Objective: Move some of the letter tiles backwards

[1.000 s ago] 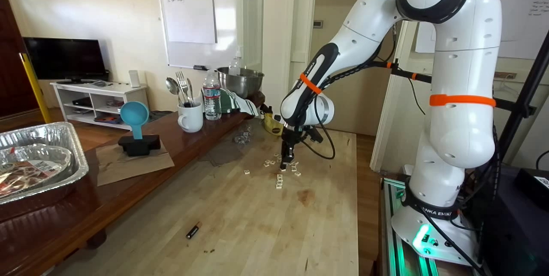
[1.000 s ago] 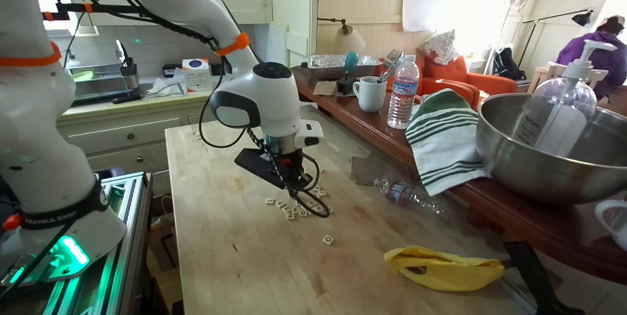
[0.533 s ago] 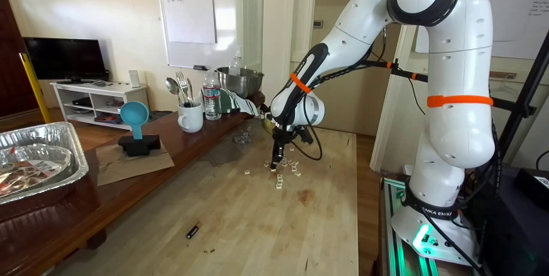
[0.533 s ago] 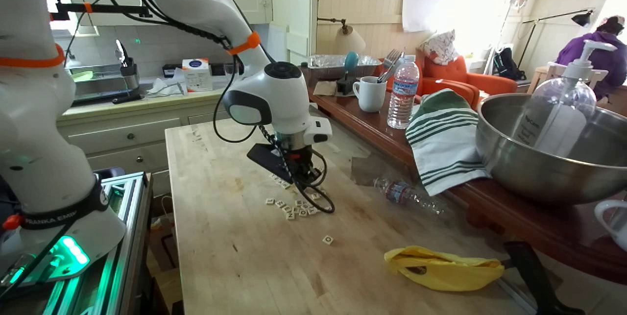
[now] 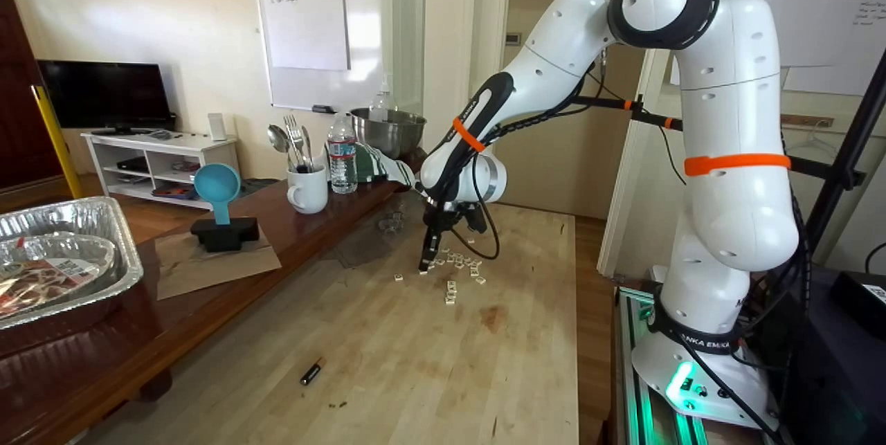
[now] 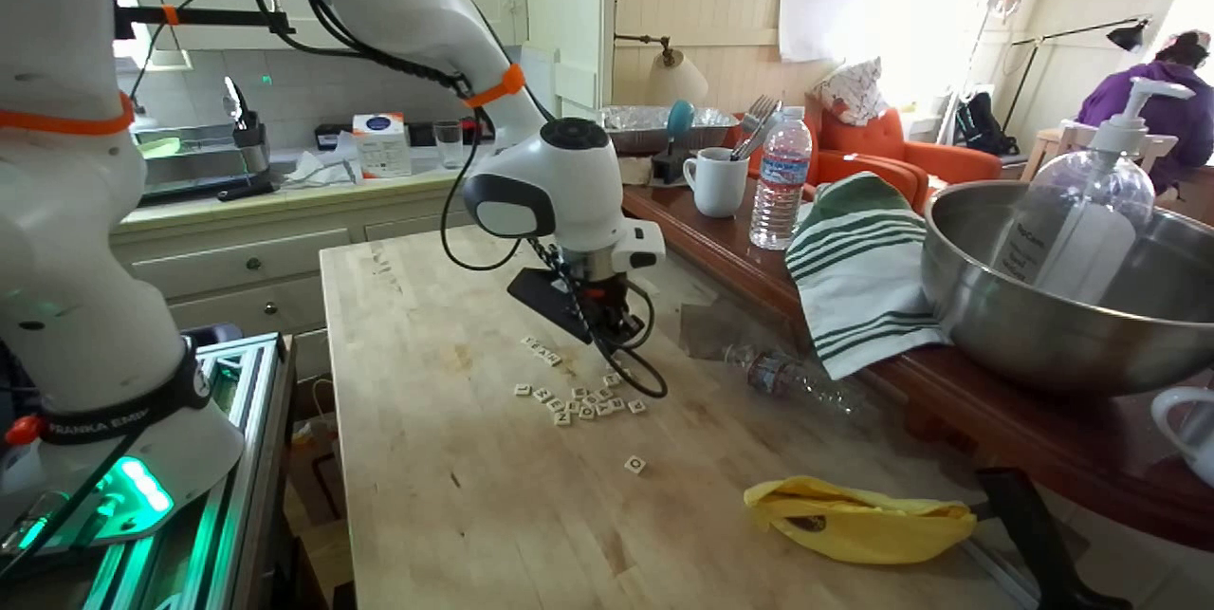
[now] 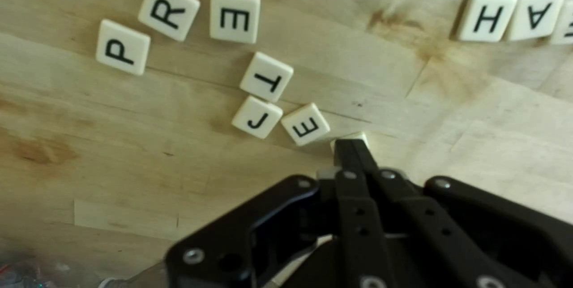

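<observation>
Pale cream letter tiles lie scattered on the wooden table, seen as a cluster in both exterior views (image 5: 459, 260) (image 6: 586, 409). In the wrist view the J tile (image 7: 257, 117), E tile (image 7: 305, 124) and T tile (image 7: 266, 76) lie just ahead of the gripper. The H tile (image 7: 487, 18) and others lie farther off at the right. My gripper (image 7: 351, 144) is shut, fingertips together and pointing down, with nothing between them. It also shows in an exterior view (image 5: 424, 266). The tips cover most of one tile (image 7: 361, 137); its letter is hidden.
A raised dark wooden ledge (image 5: 277, 279) runs along the table's side, bearing a white mug (image 5: 308, 190). A clear bottle lying down (image 6: 778, 373) and a yellow banana-shaped bag (image 6: 863, 523) are on the table. A small dark battery-like item (image 5: 311, 372) lies nearer.
My shut gripper has moved sideways toward the raised ledge, low over the table. A pale tile at its tips appears to have slid along with it. The other tiles look unmoved.
</observation>
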Controlling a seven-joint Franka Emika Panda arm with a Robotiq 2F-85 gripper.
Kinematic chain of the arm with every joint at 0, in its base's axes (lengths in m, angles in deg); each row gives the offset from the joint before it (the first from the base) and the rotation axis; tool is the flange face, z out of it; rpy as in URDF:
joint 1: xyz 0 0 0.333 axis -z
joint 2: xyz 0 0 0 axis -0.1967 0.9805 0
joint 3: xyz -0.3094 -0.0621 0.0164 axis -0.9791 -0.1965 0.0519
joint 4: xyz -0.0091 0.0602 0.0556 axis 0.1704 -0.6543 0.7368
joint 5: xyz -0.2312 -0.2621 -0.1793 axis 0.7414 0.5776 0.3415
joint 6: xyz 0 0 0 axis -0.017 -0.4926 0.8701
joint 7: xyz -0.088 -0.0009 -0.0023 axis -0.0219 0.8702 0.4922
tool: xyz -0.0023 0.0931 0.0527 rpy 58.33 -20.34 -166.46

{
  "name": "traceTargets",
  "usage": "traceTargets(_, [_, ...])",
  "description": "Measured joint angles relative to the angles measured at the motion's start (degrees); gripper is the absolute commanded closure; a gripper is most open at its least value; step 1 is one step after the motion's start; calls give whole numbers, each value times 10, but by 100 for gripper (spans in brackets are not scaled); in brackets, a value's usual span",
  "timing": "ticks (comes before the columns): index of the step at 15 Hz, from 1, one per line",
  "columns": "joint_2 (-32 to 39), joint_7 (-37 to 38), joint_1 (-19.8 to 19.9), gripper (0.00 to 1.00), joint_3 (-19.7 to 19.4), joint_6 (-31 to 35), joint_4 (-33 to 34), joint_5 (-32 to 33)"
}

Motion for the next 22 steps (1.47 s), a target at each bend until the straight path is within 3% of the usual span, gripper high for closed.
traceTargets(22, [41,35,0,100,17,5,59,-13])
